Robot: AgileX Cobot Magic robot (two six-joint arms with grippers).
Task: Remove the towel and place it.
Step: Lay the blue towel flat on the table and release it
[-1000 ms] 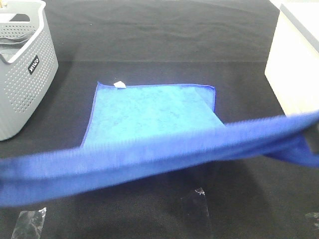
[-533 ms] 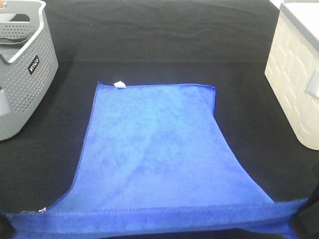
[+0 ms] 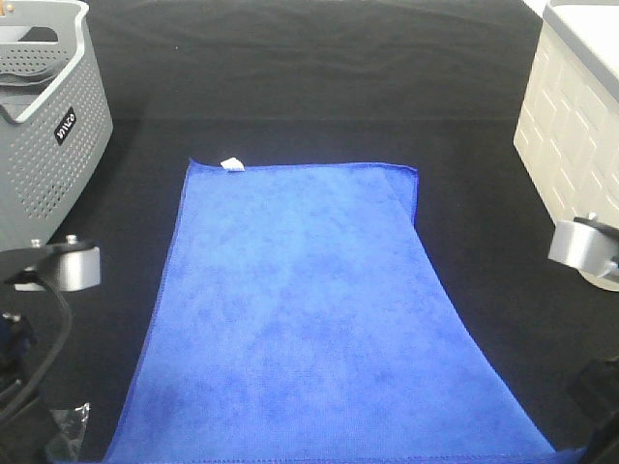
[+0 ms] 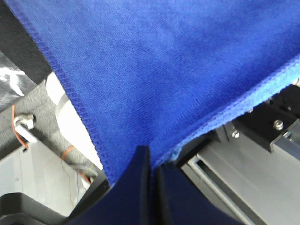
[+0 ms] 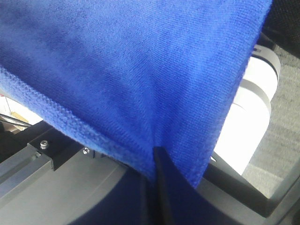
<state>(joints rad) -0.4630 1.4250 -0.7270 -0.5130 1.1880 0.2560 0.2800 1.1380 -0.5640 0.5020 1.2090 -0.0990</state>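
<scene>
Near corners of the towel [image 3: 300, 309] are pinched, one each in the left gripper [image 4: 151, 161] and right gripper [image 5: 154, 157], jaws clamped on cloth. One towel, spread across the black table [image 3: 319, 87]. One grey basket [image 3: 48, 145] far left, one white bin [image 3: 571, 126] far right.

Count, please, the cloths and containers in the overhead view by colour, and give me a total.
Blue: 1, the towel
Grey: 1, the perforated basket
Cream-white: 1, the bin
Total: 3

Black table [image 3: 309, 77], grey basket [image 3: 48, 164], white crate [image 3: 571, 145]
</scene>
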